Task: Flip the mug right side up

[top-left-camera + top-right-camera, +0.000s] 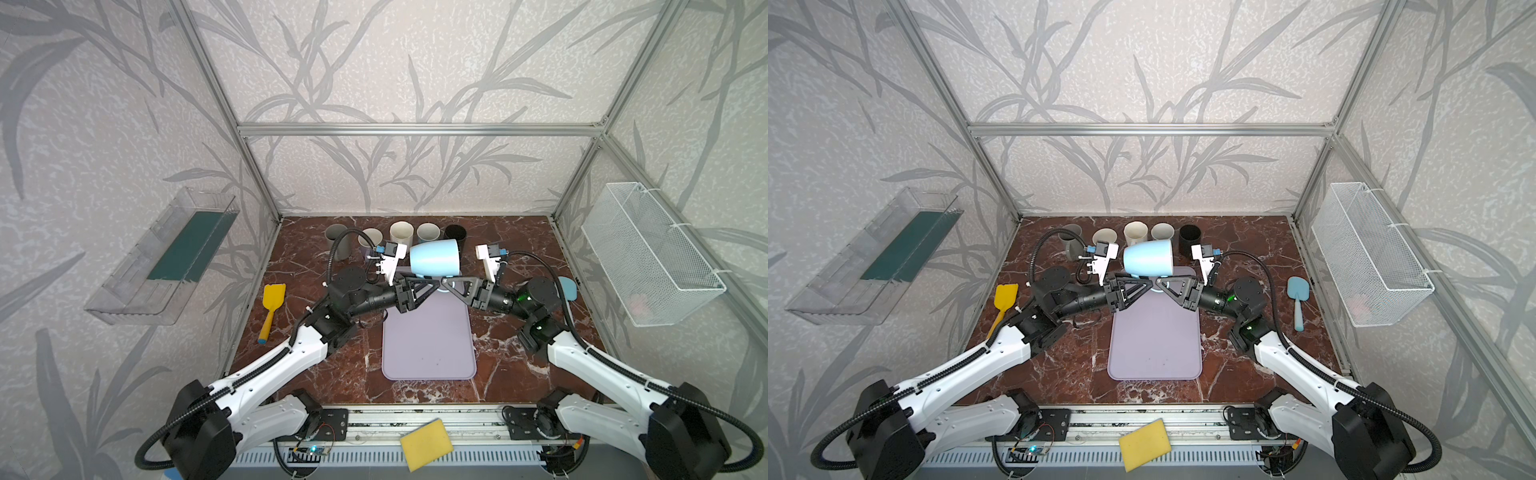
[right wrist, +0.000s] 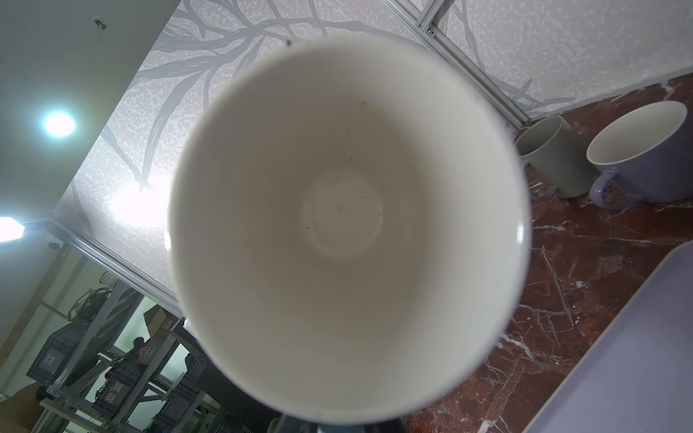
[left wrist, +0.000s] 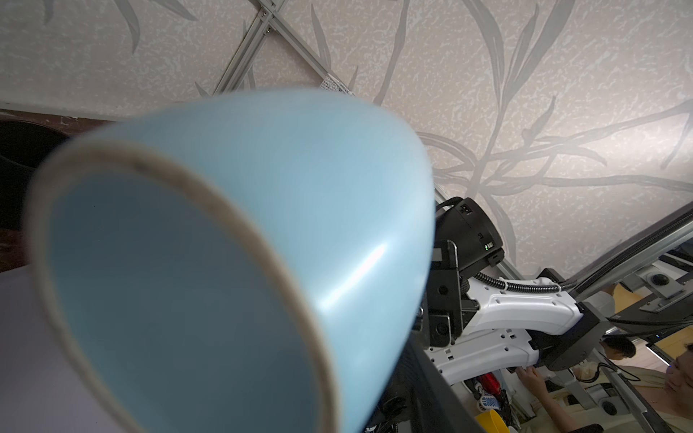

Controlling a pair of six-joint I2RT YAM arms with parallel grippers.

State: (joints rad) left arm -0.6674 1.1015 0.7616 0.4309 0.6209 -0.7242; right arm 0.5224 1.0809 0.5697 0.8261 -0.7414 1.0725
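Marble surface (image 1: 324,374) carries a lilac mat (image 1: 428,345) at its middle and a row of mugs (image 1: 401,233) along its far edge. Above the mat's far end the light blue mug (image 1: 434,257) hangs on its side, mouth toward the right edge. Right fingers (image 1: 449,286) are closed on its underside; how wide the left fingers (image 1: 430,286) stand cannot be told.

Pale blue glazed ceramic mug (image 1: 435,257) (image 1: 1148,259), tapered, cream-white inside (image 2: 348,225). Tipped onto its side and raised off the marbled brown desk (image 1: 324,374), above the far end of the lilac rectangular mat (image 1: 428,340). In both top views, mouth turned right and narrower base left. Bare unglazed foot ring (image 3: 157,157) around the blue base. Empty inside, a few dark specks at the bottom. Handle underneath, mostly hidden.
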